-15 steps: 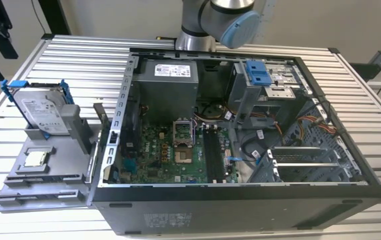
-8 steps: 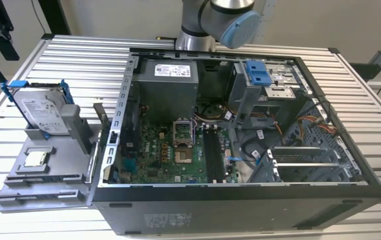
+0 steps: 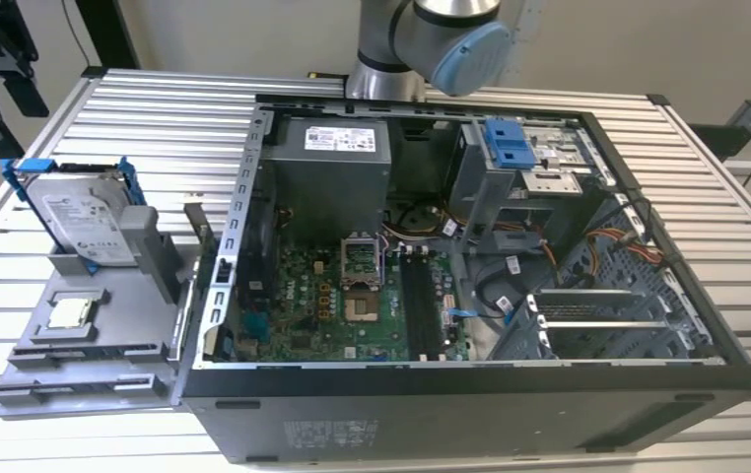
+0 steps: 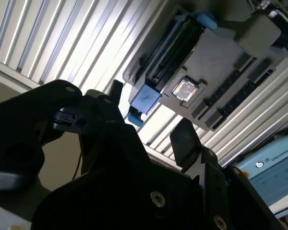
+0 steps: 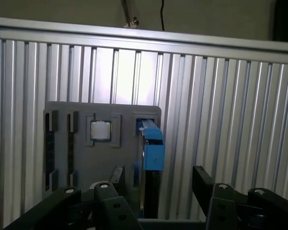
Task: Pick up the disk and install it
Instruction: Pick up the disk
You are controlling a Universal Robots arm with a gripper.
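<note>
The disk [image 3: 80, 222] stands on edge in a grey holder [image 3: 100, 345] on the table, at the exterior view's left beside the open computer case. It is silver with a white label and a blue carrier rail. In both wrist views I see it edge-on from a distance, with the blue rail [image 5: 152, 148] [image 4: 145, 98] facing me. My gripper [image 5: 158, 177] [image 4: 151, 115] is open and holds nothing. Its black fingers [image 5: 201, 177] frame the disk in the first wrist view but stay well clear of it.
A small square processor chip [image 3: 71, 312] [image 5: 100, 130] lies in a pocket of the holder beside the disk. The open computer case [image 3: 481, 414] holds a grey drive cage with a blue latch [image 3: 513, 148]. The ribbed metal table [image 5: 230, 96] surrounds the holder.
</note>
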